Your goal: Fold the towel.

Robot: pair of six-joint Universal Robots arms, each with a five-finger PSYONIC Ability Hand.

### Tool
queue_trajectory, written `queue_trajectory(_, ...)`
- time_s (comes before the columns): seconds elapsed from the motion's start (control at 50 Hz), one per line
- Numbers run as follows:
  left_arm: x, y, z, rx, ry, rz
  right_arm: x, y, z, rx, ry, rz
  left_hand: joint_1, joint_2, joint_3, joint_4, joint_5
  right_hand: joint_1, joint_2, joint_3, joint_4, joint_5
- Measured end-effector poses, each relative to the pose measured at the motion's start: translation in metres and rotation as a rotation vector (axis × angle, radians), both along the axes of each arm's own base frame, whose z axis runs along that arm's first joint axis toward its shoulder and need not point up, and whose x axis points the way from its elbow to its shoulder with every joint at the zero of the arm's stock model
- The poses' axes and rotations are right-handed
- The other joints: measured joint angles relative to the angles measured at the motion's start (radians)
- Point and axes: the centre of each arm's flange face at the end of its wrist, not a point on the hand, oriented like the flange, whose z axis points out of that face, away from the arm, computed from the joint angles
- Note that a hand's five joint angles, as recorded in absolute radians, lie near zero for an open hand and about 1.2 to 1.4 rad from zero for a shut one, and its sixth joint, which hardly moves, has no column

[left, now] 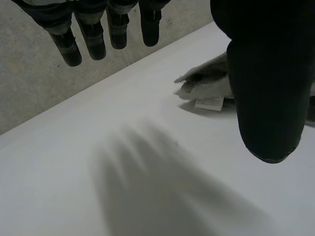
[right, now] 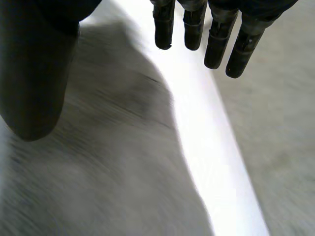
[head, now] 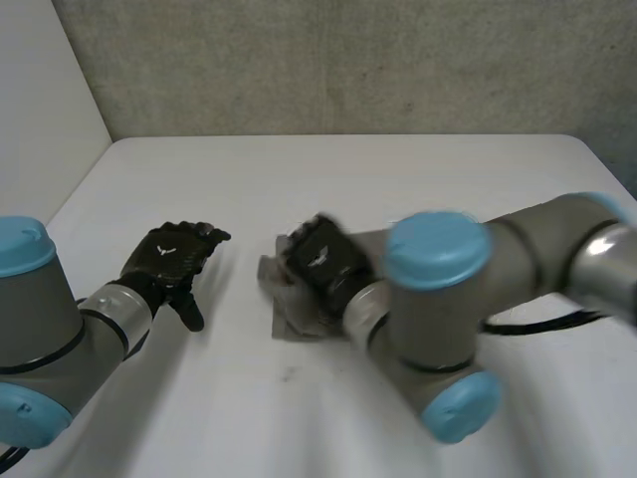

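Head view: my left hand [head: 174, 257] is lying low over the white table [head: 328, 179], fingers loose and spread, gripping nothing, well apart from the towel [head: 295, 321]. My right hand [head: 320, 261] is sitting over the towel, a small grey folded wad that is poking out from under it beside the fingers; whether the palm is touching it I cannot tell. Left wrist view: my left fingers [left: 93, 42] are hanging straight and released over bare table, the thumb [left: 268, 88] is standing apart from them, and the towel [left: 206, 86] is lying bunched just beyond the thumb, with a white label [left: 209, 103] showing at its edge. Right wrist view: my right fingers [right: 212, 39] are pointing out straight, thumb [right: 34, 78] wide of them, released, clutching nothing; a grey patch is spreading under the palm, and whether it is the towel I cannot tell; a bright strip of table [right: 216, 162] is running past the fingertips.
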Motion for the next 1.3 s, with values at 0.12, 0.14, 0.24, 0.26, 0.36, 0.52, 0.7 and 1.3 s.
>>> queue_trajectory(0.12,0.000,0.000,0.000,-0.001,0.000,-0.001,-0.046,-0.031,0.021,0.034,-0.118,-0.127,0.000,0.000,0.000,0.000,0.000,-0.001,0.000,0.000,0.000,0.000)
queue_trajectory(0.14,0.000,0.000,0.000,-0.001,0.000,-0.001,-0.056,-0.036,0.022,0.051,-0.135,-0.149,0.000,0.000,0.000,0.000,0.000,-0.002,0.000,0.000,0.000,0.000)
queue_trajectory(0.24,-0.001,0.001,0.000,-0.002,0.001,-0.002,-0.094,-0.050,0.012,0.133,-0.153,-0.226,0.000,0.000,0.000,0.000,0.000,-0.004,0.000,0.000,0.000,0.000)
queue_trajectory(0.26,-0.001,0.001,0.000,-0.002,0.001,-0.004,-0.104,-0.052,0.006,0.159,-0.148,-0.247,0.000,0.000,0.000,0.000,0.000,-0.004,0.000,0.000,0.000,0.000)
queue_trajectory(0.36,-0.003,0.003,0.000,-0.002,0.000,-0.012,-0.136,-0.058,-0.015,0.243,-0.123,-0.312,0.000,0.000,0.000,0.000,0.000,0.008,0.000,0.002,0.000,0.003)
queue_trajectory(0.52,-0.007,0.006,0.000,0.000,0.000,-0.025,-0.155,-0.069,-0.038,0.278,-0.106,-0.352,0.000,0.000,0.000,0.000,0.000,0.977,0.968,0.962,0.949,0.974)
queue_trajectory(0.7,-0.008,0.008,0.000,0.000,-0.001,-0.030,-0.149,-0.088,-0.014,0.097,-0.080,-0.341,0.000,0.000,0.000,0.000,0.000,1.085,1.049,1.091,1.084,1.102)
queue_trajectory(1.3,-0.008,-0.004,0.066,-0.077,0.246,0.042,-0.004,0.015,0.018,0.106,-0.103,0.099,0.000,0.001,0.000,0.001,0.000,0.000,0.002,-0.002,0.000,-0.001)
